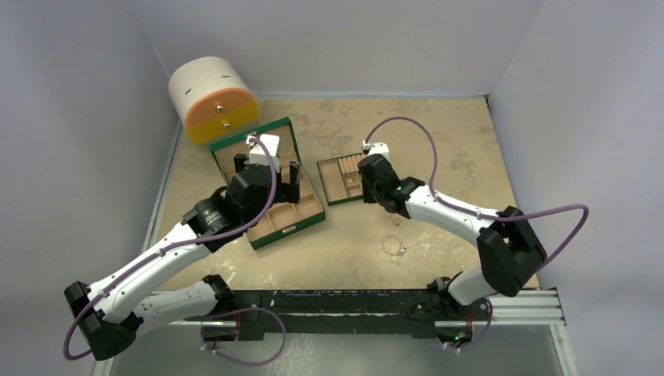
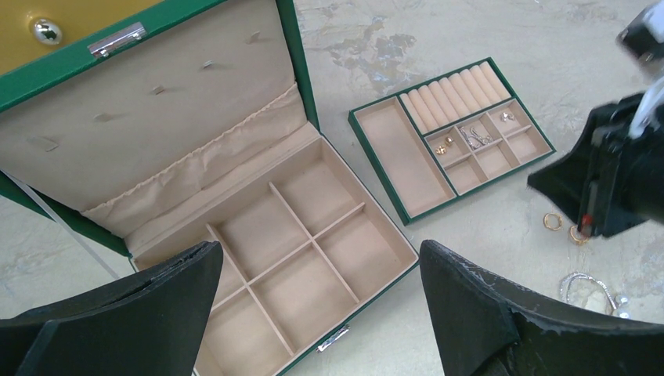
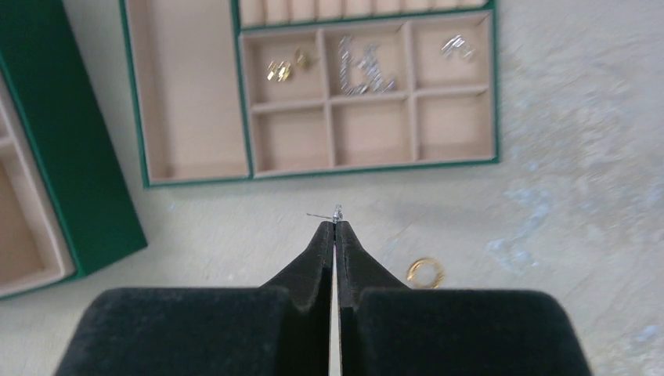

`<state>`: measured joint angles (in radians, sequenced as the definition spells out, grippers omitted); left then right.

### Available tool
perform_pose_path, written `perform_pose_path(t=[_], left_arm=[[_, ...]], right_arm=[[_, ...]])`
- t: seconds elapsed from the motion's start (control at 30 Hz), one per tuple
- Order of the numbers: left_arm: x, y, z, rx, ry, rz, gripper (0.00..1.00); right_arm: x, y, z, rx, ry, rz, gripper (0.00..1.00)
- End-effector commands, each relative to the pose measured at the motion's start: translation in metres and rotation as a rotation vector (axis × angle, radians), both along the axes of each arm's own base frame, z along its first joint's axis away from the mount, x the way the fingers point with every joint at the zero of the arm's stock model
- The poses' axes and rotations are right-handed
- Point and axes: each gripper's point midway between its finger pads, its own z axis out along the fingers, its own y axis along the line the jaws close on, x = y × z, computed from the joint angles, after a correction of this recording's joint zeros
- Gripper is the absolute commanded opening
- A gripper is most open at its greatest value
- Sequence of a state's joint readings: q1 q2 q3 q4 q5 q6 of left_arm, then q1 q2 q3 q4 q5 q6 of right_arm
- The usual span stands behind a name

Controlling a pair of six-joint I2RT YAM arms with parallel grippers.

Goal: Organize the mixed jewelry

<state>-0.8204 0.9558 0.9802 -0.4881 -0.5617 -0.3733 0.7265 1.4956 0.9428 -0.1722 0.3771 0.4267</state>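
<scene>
My right gripper (image 3: 335, 225) is shut on a tiny silver stud earring (image 3: 337, 213), held just in front of the small green tray (image 3: 137, 117). The tray's small compartments hold gold earrings (image 3: 286, 67) and silver earrings (image 3: 364, 70). A gold ring (image 3: 425, 272) lies on the table to the right of the fingers. In the top view, the right gripper (image 1: 368, 192) is at the tray's (image 1: 325, 186) near right edge. A silvery wire hoop (image 1: 394, 247) lies nearer the arms. My left gripper (image 2: 319, 258) is open and empty above the large green box (image 2: 356, 313).
The large box (image 1: 294, 227) stands open with its lid back; its tan compartments are empty. The round white-and-orange drawer case (image 1: 211, 100) sits at the back left. Two gold rings (image 2: 553, 221) lie by the right gripper (image 2: 603, 188). White walls enclose the table.
</scene>
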Motion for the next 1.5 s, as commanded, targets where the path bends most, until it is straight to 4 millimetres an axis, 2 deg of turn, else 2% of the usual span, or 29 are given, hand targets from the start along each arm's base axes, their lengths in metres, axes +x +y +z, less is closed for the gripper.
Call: perform_pose_path(t=[0.0, 0.1, 0.27, 0.5, 0.8, 1.43, 1.47], left_arm=[[0.005, -0.002, 0.026, -0.037, -0.054, 0.0, 0.97], [0.005, -0.002, 0.026, -0.038, -0.055, 0.002, 0.97], [0.005, -0.002, 0.026, -0.037, -0.055, 0.002, 0.97], [0.004, -0.001, 0.027, -0.04, -0.058, 0.003, 0.97], [0.004, 0.0, 0.028, -0.037, -0.06, 0.007, 0.97], [0.005, 0.001, 0.026, -0.03, -0.058, 0.012, 0.97], [0.005, 0.0, 0.026, -0.029, -0.057, 0.011, 0.97]], right_arm=[[0.037, -0.019, 0.04, 0.005, -0.107, -0.061, 0.0], [0.054, -0.03, 0.043, -0.002, -0.12, -0.092, 0.0], [0.075, -0.035, 0.038, -0.007, -0.117, -0.124, 0.0], [0.095, -0.037, 0.019, -0.019, -0.086, -0.149, 0.0], [0.109, -0.043, -0.004, -0.025, -0.049, -0.175, 0.0], [0.123, -0.046, -0.027, -0.019, -0.005, -0.191, 0.0], [0.123, -0.046, -0.026, -0.018, -0.005, -0.192, 0.02]])
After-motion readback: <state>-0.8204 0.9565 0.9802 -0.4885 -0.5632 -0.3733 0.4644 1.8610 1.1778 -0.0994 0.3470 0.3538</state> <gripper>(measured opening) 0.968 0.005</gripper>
